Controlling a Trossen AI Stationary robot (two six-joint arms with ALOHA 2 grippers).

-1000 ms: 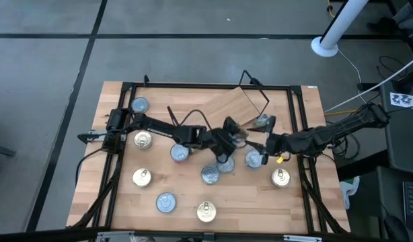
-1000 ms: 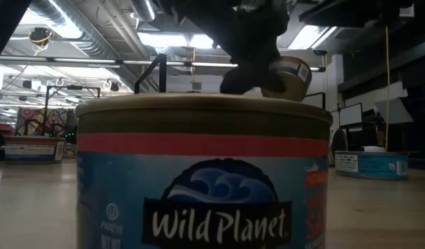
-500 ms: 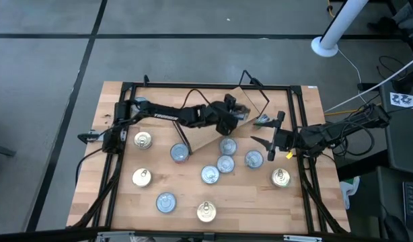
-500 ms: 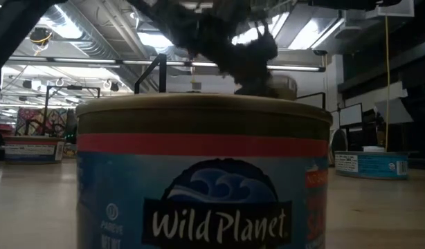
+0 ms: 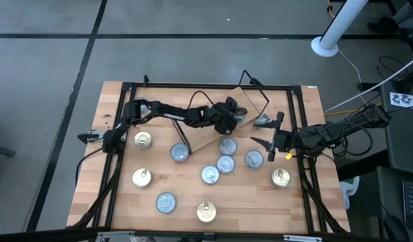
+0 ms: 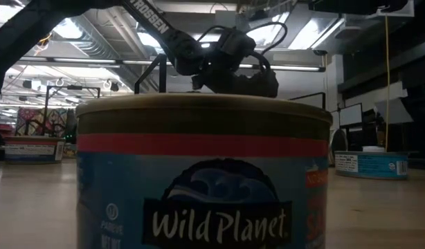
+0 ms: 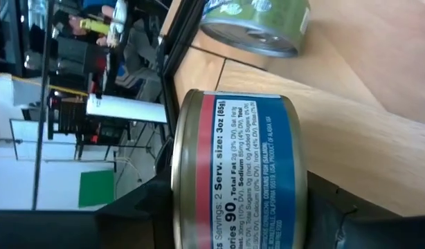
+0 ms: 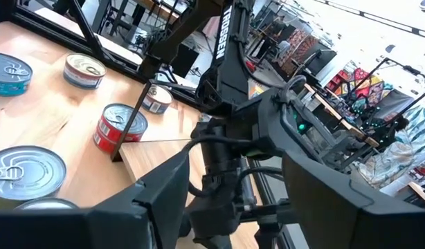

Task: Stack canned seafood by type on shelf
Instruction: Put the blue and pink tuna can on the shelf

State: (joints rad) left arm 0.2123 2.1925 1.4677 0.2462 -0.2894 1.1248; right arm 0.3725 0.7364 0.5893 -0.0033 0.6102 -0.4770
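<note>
My left gripper (image 5: 237,114) reaches over the tilted light wooden shelf (image 5: 213,131) at the table's far middle, shut on a blue-labelled tin with a red band (image 7: 240,173). In the low view that gripper (image 6: 233,66) shows above a big foreground tin (image 6: 202,173). Another tin (image 7: 257,24) lies on the table just off the plank's right end. My right gripper (image 5: 262,140) hangs open just right of the shelf, touching nothing; its wrist view (image 8: 240,207) faces the left arm. Several silver-topped tins (image 5: 225,163) and gold tins (image 5: 144,140) stand on the tabletop. My left gripper pinches the blue-labelled tin by its flat top and bottom, one finger (image 7: 140,211) on each. The tin stands level in the hold, above the shelf plank (image 7: 351,104). Whether its bottom touches the plank I cannot tell.
Black frame rails (image 5: 119,168) run along the table's left, right and far sides. A red-labelled tin (image 8: 119,128) stands by the shelf's black wire leg. Tins cluster near the table's middle (image 5: 210,175); bare wood shows at the near left and near right corners.
My left gripper has carried its tin from above the middle cluster toward the far edge, and is now over the shelf plank. My right gripper has drawn back a little from the tins toward the table's right side and far edge.
</note>
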